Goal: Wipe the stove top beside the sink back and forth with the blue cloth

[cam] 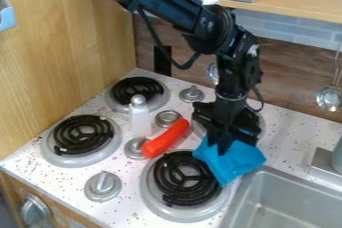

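Blue fabric, the cloth point(230, 163), sits bunched beneath the black gripper point(222, 147), partly over the edge of the near burner point(151, 192) and close to the corner of the sink point(294, 192); the gripper touches its upper part, but I cannot tell whether it is closed on the fabric or merely pressed against it.

If the hold is shallow or absent, the cloth could slip free on a lift; its loose lower end, so close to the sink, could then drop over the rim. Dragged low across the burner, it might snag on the coil, since the folds overlap the metal edge; a sideways sweep to the left could knock the red toy point(167, 138), which lies at a slant among the knobs, or topple the upright shaker point(139, 117), whose narrow shape looks easy to tip.

The gripper's dark body merges with its own shadowed parts, so the contact with the fabric is hard to make out; it also covers most of the far burner point(262, 122), leaving a bit of rim on each side; folds conceal the cloth's underside; the ladle point(329, 98) and the grey fixture point(326, 162) are cut off at the right.
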Controlling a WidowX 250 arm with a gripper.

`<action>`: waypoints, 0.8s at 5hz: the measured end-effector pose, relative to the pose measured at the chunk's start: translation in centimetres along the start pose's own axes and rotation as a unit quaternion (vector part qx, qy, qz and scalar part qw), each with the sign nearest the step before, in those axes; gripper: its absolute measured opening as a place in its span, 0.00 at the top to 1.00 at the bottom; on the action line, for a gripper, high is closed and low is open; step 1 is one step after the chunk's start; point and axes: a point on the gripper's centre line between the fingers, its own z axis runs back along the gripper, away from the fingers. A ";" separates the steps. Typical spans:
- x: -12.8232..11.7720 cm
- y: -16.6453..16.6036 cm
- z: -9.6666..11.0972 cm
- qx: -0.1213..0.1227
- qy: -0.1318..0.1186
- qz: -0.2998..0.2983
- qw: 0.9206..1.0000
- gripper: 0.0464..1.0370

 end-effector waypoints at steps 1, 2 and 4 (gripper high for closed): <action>1.4 1.1 -0.2 -0.001 -0.002 0.019 1.000 0.91; 1.1 1.7 -0.4 0.010 0.001 0.027 1.000 0.69; -1.4 2.0 2.7 0.001 -0.037 0.028 0.999 0.09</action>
